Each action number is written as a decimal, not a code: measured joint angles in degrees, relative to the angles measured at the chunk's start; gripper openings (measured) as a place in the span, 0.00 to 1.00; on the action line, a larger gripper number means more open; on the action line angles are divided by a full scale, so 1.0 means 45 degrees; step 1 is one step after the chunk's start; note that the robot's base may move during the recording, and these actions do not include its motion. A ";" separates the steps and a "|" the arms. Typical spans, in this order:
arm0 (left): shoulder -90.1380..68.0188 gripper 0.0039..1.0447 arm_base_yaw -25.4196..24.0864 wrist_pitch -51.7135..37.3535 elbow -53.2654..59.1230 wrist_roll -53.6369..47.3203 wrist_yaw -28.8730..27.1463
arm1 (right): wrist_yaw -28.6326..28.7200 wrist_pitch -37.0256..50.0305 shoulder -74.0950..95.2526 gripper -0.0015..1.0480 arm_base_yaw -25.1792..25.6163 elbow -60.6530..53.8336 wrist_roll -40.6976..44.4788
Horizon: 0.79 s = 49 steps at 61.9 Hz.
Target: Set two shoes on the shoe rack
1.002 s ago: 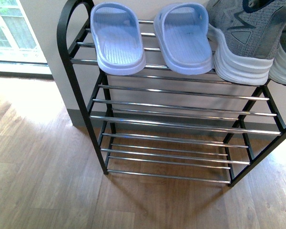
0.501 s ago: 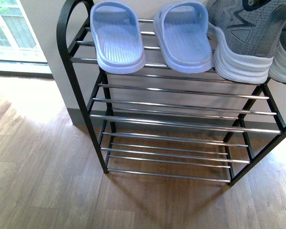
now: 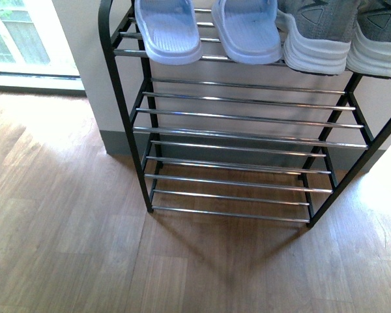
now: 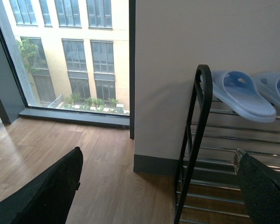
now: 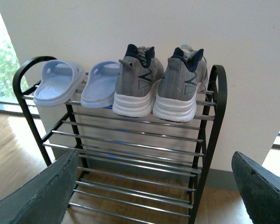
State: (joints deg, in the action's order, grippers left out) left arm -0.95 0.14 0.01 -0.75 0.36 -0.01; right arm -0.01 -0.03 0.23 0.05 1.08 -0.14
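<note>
Two grey knit sneakers (image 5: 139, 80) (image 5: 182, 83) with white soles stand side by side, heels outward, on the top shelf of the black-framed shoe rack (image 5: 216, 116). In the front view only their heels (image 3: 316, 36) (image 3: 381, 39) show at the top right of the rack (image 3: 120, 111). My right gripper (image 5: 154, 196) is open and empty, back from the rack and facing it. My left gripper (image 4: 161, 186) is open and empty, off the rack's (image 4: 196, 130) left end. Neither gripper shows in the front view.
Two light blue slippers (image 5: 60, 83) (image 5: 99, 86) lie on the top shelf left of the sneakers; they also show in the front view (image 3: 168, 29) (image 3: 247, 29). A white wall (image 4: 186, 56) stands behind the rack. A floor-length window (image 4: 70, 51) is at the left. The floor (image 3: 65, 228) is wood.
The front view has shifted: the rack now sits higher in the picture and more floor shows below it. The shoes and slippers keep their places on the shelf.
</note>
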 joint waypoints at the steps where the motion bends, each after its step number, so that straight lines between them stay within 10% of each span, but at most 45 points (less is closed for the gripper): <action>1: 0.0000 0.91 0.0000 0.0000 0.0000 0.0000 0.0000 | 0.0000 0.0005 0.0000 0.91 0.0000 0.0000 -0.0005; 49: 0.0005 0.91 0.0000 0.0000 0.0000 0.0000 0.0000 | -0.0005 0.0000 -0.0005 0.91 0.0000 0.0000 0.0000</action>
State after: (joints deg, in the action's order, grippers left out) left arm -0.93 0.14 0.01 -0.75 0.36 -0.01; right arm -0.03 -0.03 0.21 0.05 1.08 -0.14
